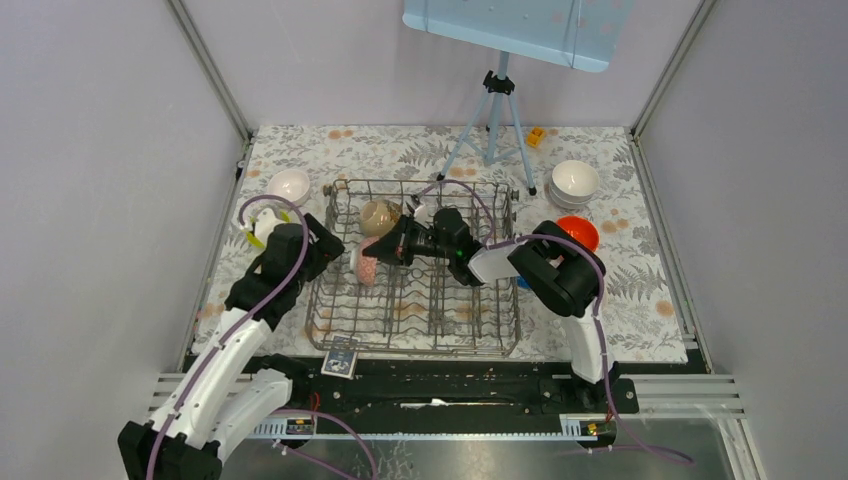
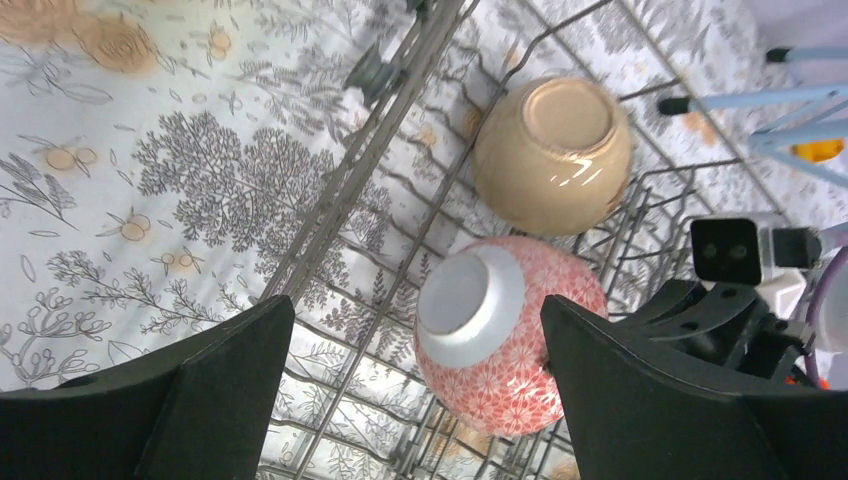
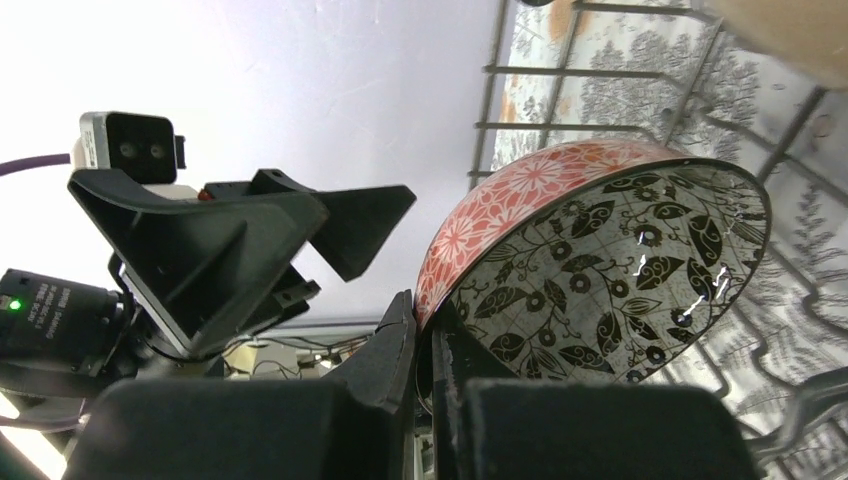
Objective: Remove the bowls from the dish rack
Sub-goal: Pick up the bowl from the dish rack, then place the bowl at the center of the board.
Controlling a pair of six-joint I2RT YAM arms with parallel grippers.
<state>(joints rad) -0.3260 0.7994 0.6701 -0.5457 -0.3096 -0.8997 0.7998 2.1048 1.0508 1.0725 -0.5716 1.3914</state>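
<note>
Our right fingers (image 3: 396,345) clenched on the rim of the red floral bowl (image 3: 600,270), our left fingers (image 2: 205,395) spread wide beside it, bowl on edge in the dish rack (image 2: 345,190), black leaves inside

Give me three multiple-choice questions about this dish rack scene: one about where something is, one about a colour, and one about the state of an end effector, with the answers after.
1. Where is the beige bowl?
A) in the dish rack
B) on the cloth left of the rack
C) stacked on the white bowls

2. What colour is the outside of the patterned bowl?
A) blue
B) red floral
C) plain green

3. What is the right end effector doing?
A) open above the table
B) shut on nothing
C) shut on the patterned bowl's rim

Answers:
1 A: it sits among the rack's wires.
2 B: red flowers cover its outer wall.
3 C: its fingers pinch the rim between them.
</note>
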